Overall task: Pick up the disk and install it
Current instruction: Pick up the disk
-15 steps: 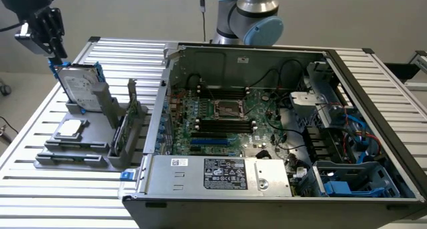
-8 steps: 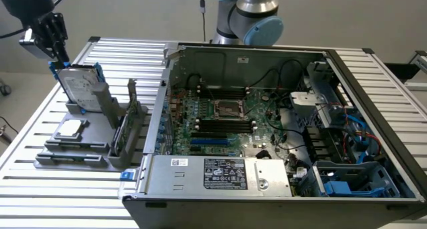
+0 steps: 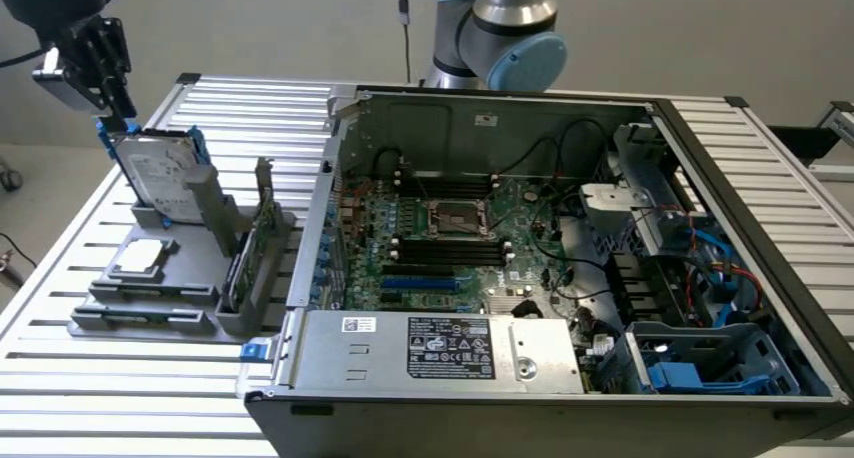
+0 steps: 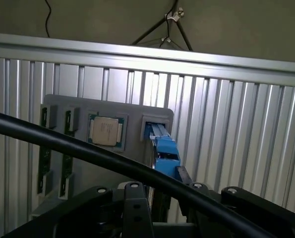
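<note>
Clamping half-closed on the top edge of the blue-framed silver-grey metal hard drive (image 3: pixel 158 178), the black tool (image 3: pixel 118 113) grips it upright in a grey plastic stand (image 3: pixel 187 290).

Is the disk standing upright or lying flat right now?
Upright. The disk stands on its edge in a slot of the grey holder, beside the computer case.

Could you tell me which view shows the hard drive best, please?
The exterior view: the silver-grey rectangular metal hard drive with a blue plastic frame stands upright in the grey holder, label visible. The wrist view shows it end-on, mostly its blue edge.
</note>
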`<state>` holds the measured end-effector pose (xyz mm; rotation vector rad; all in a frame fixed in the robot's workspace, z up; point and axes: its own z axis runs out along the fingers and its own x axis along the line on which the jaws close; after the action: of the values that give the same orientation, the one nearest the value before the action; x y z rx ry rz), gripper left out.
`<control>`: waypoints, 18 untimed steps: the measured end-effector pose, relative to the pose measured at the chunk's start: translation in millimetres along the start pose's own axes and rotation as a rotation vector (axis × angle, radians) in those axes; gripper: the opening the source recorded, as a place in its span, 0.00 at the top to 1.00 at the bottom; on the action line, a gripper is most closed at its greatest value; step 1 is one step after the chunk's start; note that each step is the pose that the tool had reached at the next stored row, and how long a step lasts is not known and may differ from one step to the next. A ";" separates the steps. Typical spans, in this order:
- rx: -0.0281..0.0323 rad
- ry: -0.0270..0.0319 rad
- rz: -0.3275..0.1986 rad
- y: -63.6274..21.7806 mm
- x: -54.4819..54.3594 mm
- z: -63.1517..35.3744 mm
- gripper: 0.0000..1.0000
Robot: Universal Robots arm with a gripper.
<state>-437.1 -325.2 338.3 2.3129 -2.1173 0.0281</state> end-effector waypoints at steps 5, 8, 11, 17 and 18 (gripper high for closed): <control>-0.0001 -0.0001 0.000 0.0 0.1 -2.4 0.64; -0.0002 -0.0001 0.000 0.2 0.1 -1.7 0.56; 0.0000 -0.0001 0.002 0.8 0.3 0.6 0.50; -0.0002 0.0001 0.021 4.0 0.0 11.3 0.44; -0.0004 0.0002 0.030 4.0 0.0 13.2 0.44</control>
<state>-440.9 -325.8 325.1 2.2806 -2.1518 0.0279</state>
